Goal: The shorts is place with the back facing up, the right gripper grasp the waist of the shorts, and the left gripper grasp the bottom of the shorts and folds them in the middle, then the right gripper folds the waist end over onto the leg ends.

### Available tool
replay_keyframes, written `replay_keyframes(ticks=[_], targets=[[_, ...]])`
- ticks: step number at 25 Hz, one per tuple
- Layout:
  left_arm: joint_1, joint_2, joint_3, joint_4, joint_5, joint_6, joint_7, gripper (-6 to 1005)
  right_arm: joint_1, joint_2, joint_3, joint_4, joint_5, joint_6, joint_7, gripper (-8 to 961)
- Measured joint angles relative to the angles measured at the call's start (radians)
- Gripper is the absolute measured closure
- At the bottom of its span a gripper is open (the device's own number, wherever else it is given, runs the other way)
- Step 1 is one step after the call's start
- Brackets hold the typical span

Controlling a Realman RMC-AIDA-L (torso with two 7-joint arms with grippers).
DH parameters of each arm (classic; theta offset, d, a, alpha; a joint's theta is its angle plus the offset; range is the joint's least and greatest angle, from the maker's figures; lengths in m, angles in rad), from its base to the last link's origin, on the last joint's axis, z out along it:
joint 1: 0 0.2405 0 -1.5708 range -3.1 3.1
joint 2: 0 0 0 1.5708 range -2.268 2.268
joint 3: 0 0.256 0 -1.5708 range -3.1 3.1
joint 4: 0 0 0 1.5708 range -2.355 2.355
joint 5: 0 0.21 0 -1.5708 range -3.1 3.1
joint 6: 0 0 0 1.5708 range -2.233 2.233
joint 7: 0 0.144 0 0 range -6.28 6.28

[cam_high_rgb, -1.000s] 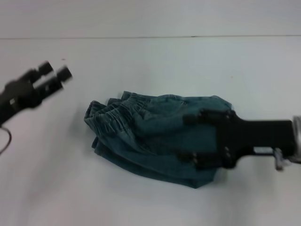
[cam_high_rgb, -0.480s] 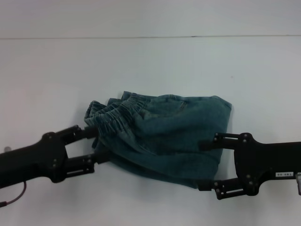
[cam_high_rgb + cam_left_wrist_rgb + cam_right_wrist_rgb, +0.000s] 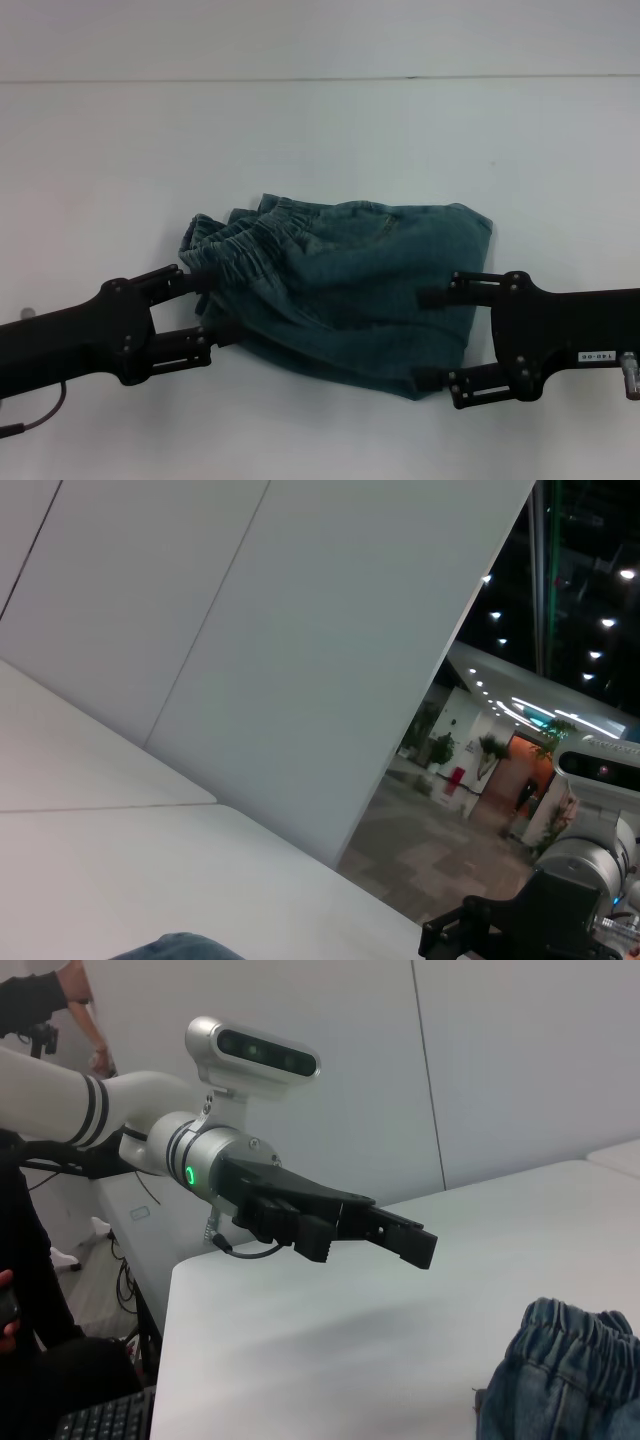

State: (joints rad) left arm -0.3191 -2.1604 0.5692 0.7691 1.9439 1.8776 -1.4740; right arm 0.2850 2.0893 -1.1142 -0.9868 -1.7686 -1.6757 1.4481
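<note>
The shorts [image 3: 340, 290] lie bunched mid-bench [image 3: 320, 130]. Left end effector [image 3: 205, 305] open at the waistband edge on the left; right end effector [image 3: 435, 338] open over the right end. Risk — closing here pinches only air, well above the shorts.

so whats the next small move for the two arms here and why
Probably ease both pincers clear of the shorts. They already lie bunched and folded on the table, elastic waist beside the leg ends. The left pincer and right pincer sit open at opposite ends, gripping nothing.
</note>
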Motion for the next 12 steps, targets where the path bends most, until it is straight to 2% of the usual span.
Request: replay_keyframes(ticks=[12], targets=[[-0.004,0.003,0.004,-0.008,0.001,-0.001,0.0,138,0.007,0.001,0.003,0.016,-0.003,0.006,0.018,39]])
